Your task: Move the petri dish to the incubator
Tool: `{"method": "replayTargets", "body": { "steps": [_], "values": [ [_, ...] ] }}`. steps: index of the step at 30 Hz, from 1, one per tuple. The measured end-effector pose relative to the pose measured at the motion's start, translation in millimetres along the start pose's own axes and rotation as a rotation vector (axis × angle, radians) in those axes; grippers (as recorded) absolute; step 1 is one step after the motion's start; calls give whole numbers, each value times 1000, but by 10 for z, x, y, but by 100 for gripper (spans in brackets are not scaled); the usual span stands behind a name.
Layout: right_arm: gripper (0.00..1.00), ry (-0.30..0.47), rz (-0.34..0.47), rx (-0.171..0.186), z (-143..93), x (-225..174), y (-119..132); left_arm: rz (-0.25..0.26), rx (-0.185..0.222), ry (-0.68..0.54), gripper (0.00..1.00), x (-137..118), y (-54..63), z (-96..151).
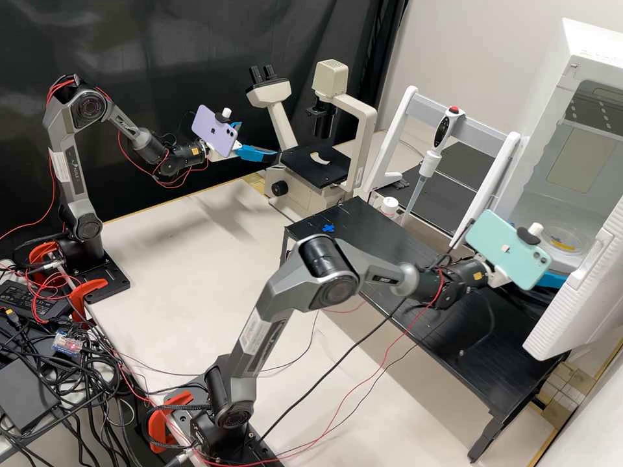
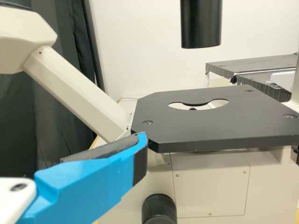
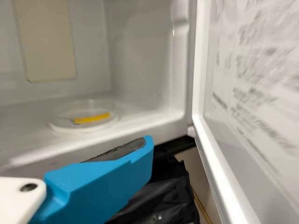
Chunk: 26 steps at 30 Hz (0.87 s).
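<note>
The clear petri dish (image 1: 563, 239) with a yellow strip lies inside the white incubator (image 1: 555, 97), whose door stands open. My right gripper (image 1: 551, 280) is at the incubator's front, partly hidden by the phone on its wrist. In the right wrist view the petri dish (image 3: 84, 114) rests flat on the incubator floor (image 3: 28, 144), apart from the right gripper (image 3: 140, 151); a dark pad is exposed and holds nothing. Beside the microscope stage, my left gripper (image 1: 257, 153) stands open; in the left wrist view the left gripper (image 2: 135, 149) is at the stage's edge.
The microscope stage (image 2: 187, 126) has a round opening beneath a black condenser tube (image 2: 201, 23). A black raised table (image 1: 402, 259) stands before the incubator. The open door (image 1: 584, 298) bounds the right arm's space. A pipette (image 1: 435, 149) hangs on a white stand.
</note>
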Motion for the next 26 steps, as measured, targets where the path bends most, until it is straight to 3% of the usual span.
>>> {"method": "replayTargets", "body": {
  "steps": [10, 15, 18, 22, 26],
  "values": [
    [100, 195, 71, 13, -200, -1014, -135, 0, 0, 0, 100, 0, 0, 0],
    [100, 295, 34, -29, -374, -1534, -391, 0, 0, 0, 100, 0, 0, 0],
    [100, 296, 47, -2, -462, -1794, -556, 0, 0, 0, 100, 0, 0, 0],
    [100, 325, 4, -11, -562, -2137, -763, 0, 0, 0, 100, 0, 0, 0],
    [100, 326, -51, 20, -568, -2352, -904, 0, 0, 0, 100, 0, 0, 0]
  ]
}}
